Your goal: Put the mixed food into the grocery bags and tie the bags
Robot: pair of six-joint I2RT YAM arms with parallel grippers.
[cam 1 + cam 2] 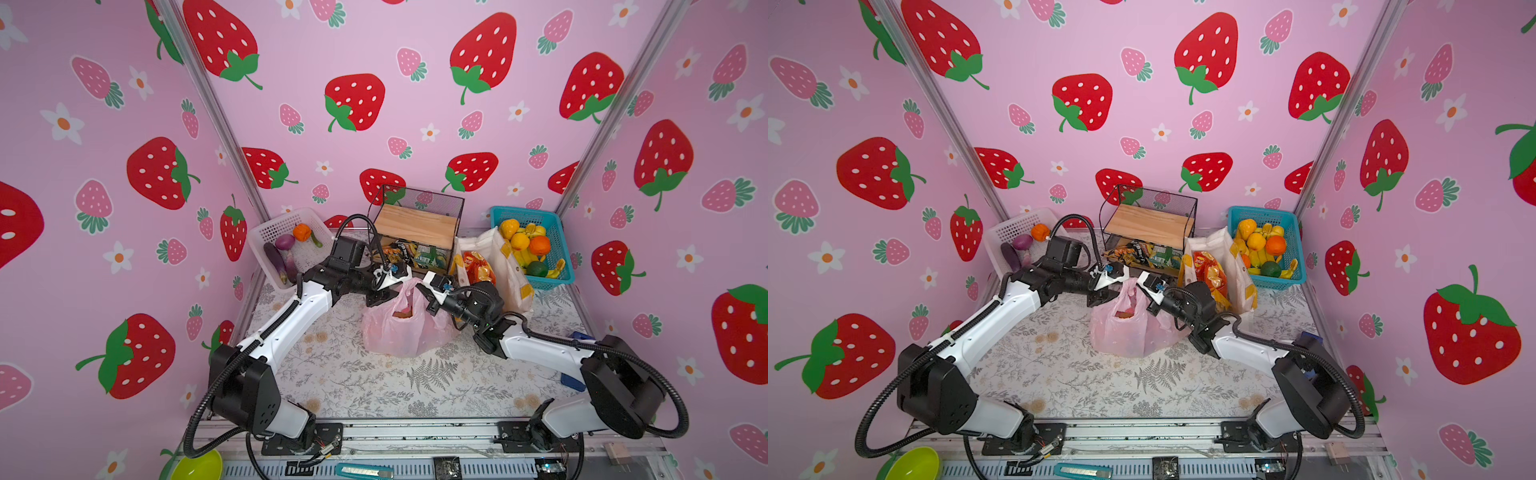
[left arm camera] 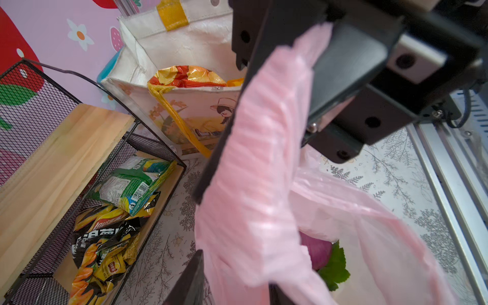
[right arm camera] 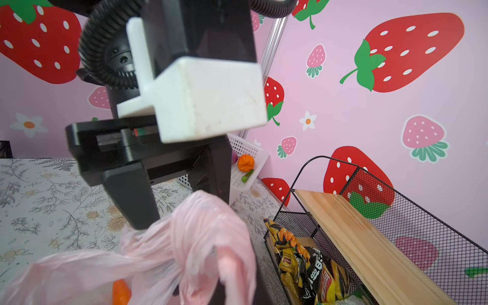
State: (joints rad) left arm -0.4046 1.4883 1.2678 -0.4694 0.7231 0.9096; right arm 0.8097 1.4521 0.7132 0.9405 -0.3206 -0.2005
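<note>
A thin translucent pink plastic bag with loop handles is sitting near the table's centre in both top views. Its mouth is gaping and its handles are stretching up toward twelve o'clock. An orange toy carrot and a purple toy vegetable with a green leaf are showing inside it. At about two o'clock from it, a white canvas tote with yellow handles is standing upright and open. A crinkly red-orange snack packet is poking from its top, and one yellow handle is hanging down its printed side.
</note>
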